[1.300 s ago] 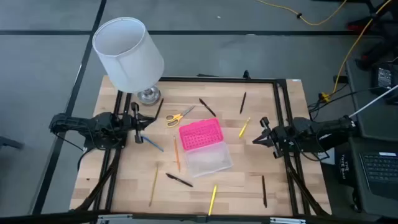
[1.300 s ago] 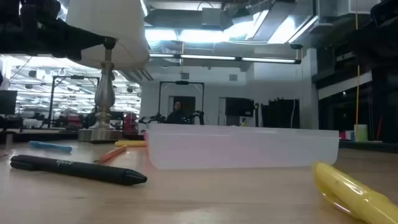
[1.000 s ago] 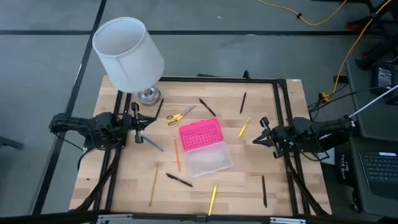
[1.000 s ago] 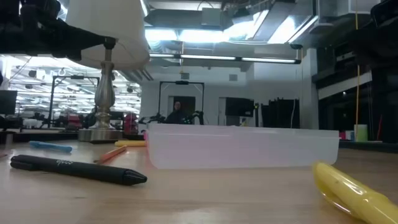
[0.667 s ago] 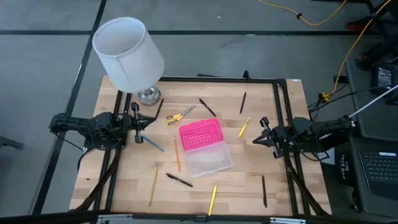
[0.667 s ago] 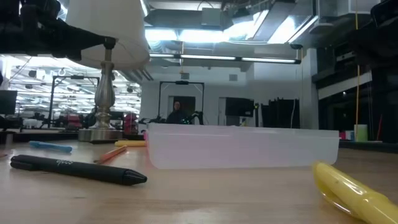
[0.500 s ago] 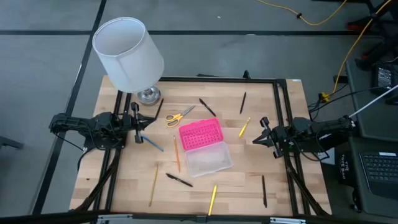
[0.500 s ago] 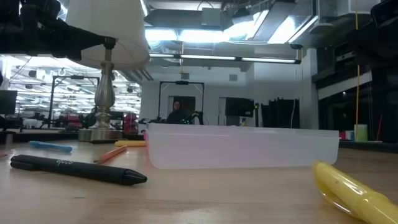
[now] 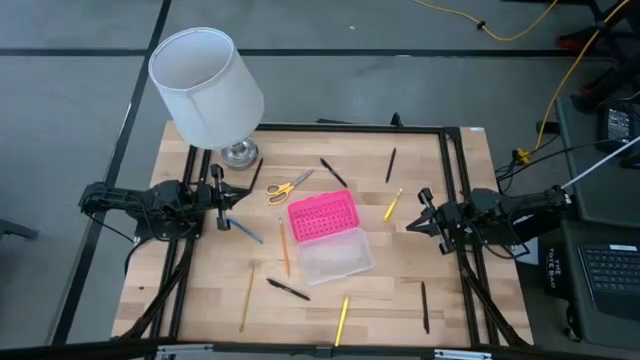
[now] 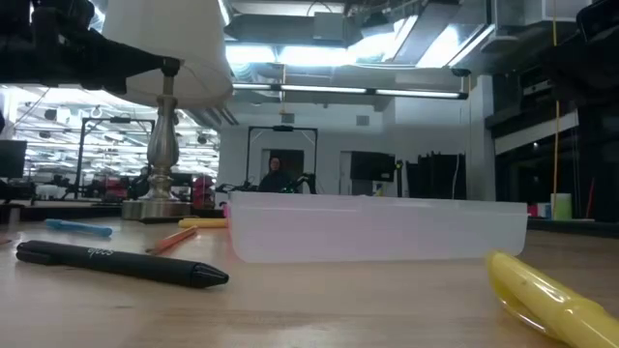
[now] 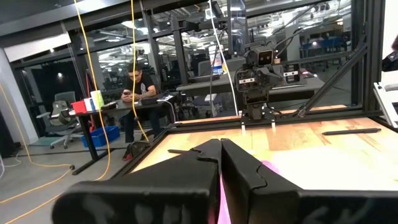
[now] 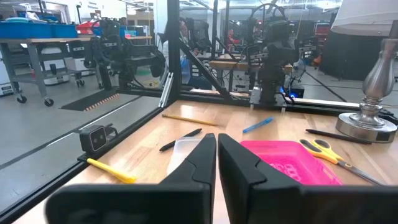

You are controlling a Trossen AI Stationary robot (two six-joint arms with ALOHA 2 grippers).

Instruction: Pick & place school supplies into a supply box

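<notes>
Nothing is held yet: the left gripper (image 9: pixel 222 197) at centre left and the right gripper (image 9: pixel 421 215) at centre right are seen with fingers pressed together. The supply box (image 9: pixel 329 237) lies open at frame centre, with the school supplies scattered around it. The blue pen (image 9: pixel 243 230), nearest the left gripper, is best approached from above with fingers opened across its shaft. Nothing is changed from the earlier frames.

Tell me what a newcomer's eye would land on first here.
The pink box stands out at the table's middle, its clear base lying open beside it. A big white lamp looms over the far left corner, and pens, pencils and yellow scissors lie scattered around. The left gripper and right gripper wait at opposite edges, fingers shut.
</notes>
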